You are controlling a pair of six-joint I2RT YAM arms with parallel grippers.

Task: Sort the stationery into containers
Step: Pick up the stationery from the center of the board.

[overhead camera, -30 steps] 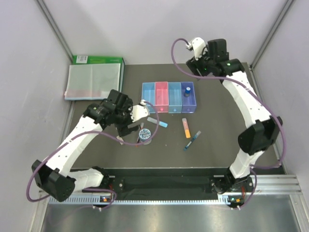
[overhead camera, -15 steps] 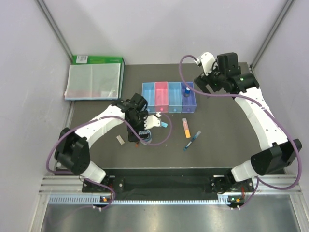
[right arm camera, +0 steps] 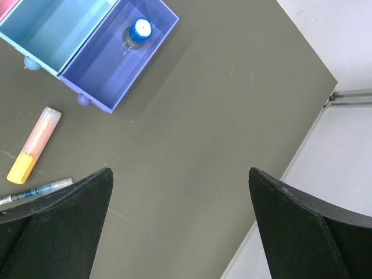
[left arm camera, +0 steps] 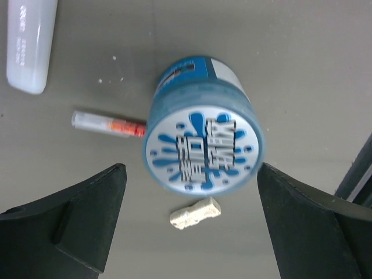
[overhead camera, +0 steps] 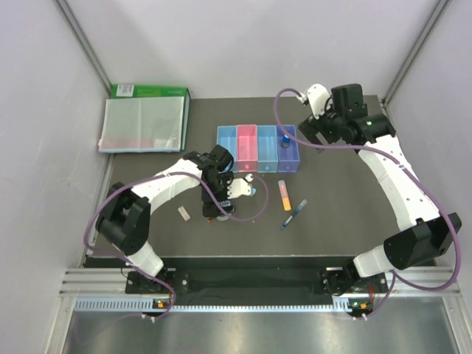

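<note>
**One item binned, six loose on the tabletop**

The four joined bins (overhead camera: 257,147) hold one item, the blue-capped bottle (right arm camera: 139,30), which stands in the purple-blue end bin. Six items lie on the tabletop (overhead camera: 339,192):
- one lidded jar (left arm camera: 202,149)
- one beige eraser (left arm camera: 195,213)
- one red pen (left arm camera: 108,123)
- one light-blue marker (left arm camera: 28,49)
- one orange highlighter (right arm camera: 35,145)
- one blue pen (right arm camera: 35,190)

The left pincer (left arm camera: 190,174) is spread to either side of the lidded jar and clear of it. The right pincer (right arm camera: 180,174) is spread above bare tabletop beside the bins.

left pincer (left arm camera: 189,197) now over lidded jar (left arm camera: 202,148); right pincer (right arm camera: 180,186) withdrew, seemingly leaving bottle (right arm camera: 139,29) in purple bin (right arm camera: 104,64)
</note>
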